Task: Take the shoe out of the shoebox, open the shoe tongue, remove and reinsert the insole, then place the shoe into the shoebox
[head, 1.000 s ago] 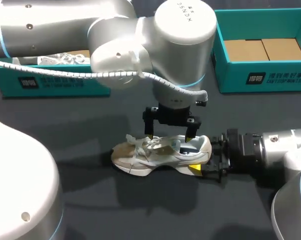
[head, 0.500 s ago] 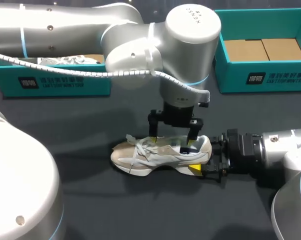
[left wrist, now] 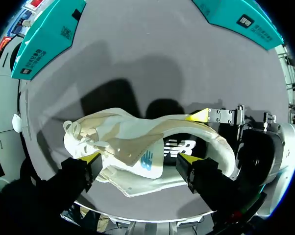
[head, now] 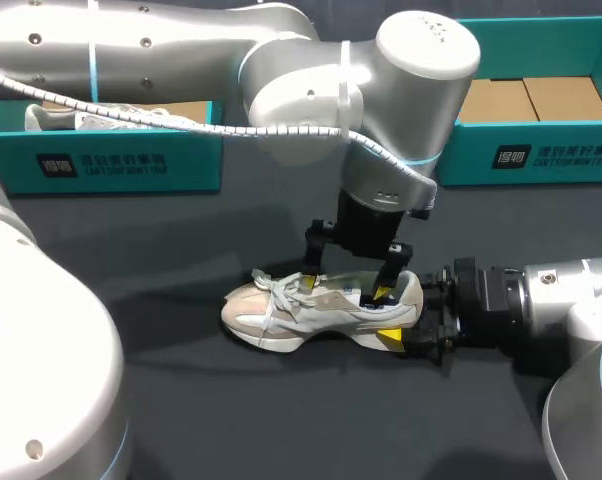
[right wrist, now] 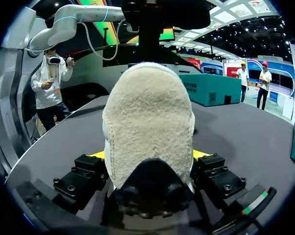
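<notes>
Off to the side of the main action: the whole setup sits on a dark grey table (head: 281,420) with a matte top. Back on the robot's left there's a teal box (head: 131,160) with white print on its front wall, and a second white shoe (head: 56,119) lying inside it, laces showing. In the other teal box (head: 541,155), back right, two brown cardboard panels (head: 496,100) lie flat side by side.

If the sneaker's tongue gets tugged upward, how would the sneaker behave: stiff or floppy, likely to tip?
The tongue looks thin and creased, so it would probably bend easily. The sneaker shows a thick moulded sole, so its base is likely to stay stiff. The right gripper clamps the heel from both sides, so tipping seems unlikely.
</notes>
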`<state>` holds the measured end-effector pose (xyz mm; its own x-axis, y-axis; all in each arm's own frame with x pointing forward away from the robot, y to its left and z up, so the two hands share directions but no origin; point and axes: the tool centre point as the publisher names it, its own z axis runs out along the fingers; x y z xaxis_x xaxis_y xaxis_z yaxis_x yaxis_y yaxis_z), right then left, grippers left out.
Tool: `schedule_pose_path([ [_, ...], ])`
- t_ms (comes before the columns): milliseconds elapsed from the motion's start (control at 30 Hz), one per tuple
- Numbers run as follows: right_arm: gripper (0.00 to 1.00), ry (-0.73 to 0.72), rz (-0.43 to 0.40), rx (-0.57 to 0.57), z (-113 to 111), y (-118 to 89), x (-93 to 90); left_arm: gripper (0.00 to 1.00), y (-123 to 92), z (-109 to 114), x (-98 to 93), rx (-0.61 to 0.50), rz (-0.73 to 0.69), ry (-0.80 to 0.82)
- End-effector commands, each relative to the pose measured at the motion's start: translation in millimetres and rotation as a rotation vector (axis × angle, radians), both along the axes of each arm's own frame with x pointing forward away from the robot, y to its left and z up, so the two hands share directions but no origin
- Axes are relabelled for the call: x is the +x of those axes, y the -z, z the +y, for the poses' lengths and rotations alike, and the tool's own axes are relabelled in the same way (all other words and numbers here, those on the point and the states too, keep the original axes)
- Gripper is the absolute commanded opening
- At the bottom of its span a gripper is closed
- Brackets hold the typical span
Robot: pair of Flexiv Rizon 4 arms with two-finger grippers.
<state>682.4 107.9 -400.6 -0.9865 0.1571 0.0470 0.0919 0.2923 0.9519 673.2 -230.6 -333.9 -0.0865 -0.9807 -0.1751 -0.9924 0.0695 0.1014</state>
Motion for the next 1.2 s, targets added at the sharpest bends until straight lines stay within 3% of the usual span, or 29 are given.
schedule_pose_path([
  [33,0.0,0.0,0.001,-0.004,1.7,-0.3,-1.3,1.0,6.6,-1.7,0.1,0.046,0.023,0.001],
  [400,0.0,0.0,0.001,-0.004,1.7,-0.3,-1.3,0.99,12.7,7.1,-2.4,0.139,0.068,-0.027],
  [800,0.0,0.0,0.001,-0.004,1.7,-0.3,-1.3,0.7,-6.6,27.3,-8.8,0.152,0.089,-0.058],
  [967,0.0,0.0,0.001,-0.004,1.7,-0.3,-1.3,0.62,-11.3,30.5,-11.5,0.143,0.088,-0.069],
  [1067,0.0,0.0,0.001,-0.004,1.7,-0.3,-1.3,0.49,-12.3,30.3,-12.1,0.131,0.083,-0.068],
  [1200,0.0,0.0,0.001,-0.004,1.7,-0.3,-1.3,0.42,-14.2,31.5,-12.0,0.115,0.071,-0.078],
])
